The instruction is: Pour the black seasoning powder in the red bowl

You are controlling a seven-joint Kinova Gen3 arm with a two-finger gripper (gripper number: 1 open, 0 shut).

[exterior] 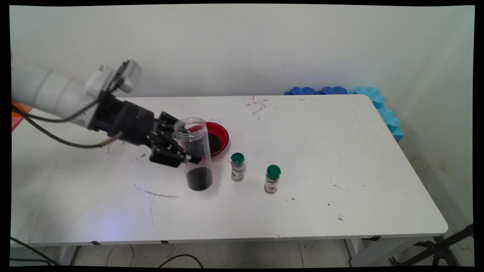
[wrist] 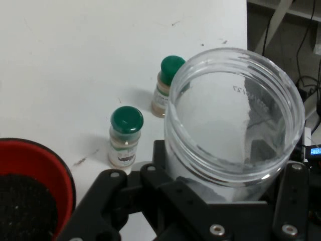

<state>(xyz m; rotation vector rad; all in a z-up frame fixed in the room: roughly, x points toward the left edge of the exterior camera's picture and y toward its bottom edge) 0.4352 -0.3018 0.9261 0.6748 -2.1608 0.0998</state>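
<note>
Gripper (exterior: 180, 146) clamps clear jar (exterior: 194, 153) left of centre, dark grains at bottom, slightly tilted. Red bowl (exterior: 222, 136) just behind; two green-capped bottles (exterior: 238, 166) (exterior: 272, 178) right. Table (exterior: 359, 158) right half open.

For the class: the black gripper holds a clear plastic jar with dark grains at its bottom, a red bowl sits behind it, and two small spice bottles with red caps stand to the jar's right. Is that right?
Not quite. The two small spice bottles have green caps, not red, as the main view shows. The rest holds: the black gripper grips the clear plastic jar with dark grains at its bottom, and the red bowl sits behind it.
</note>
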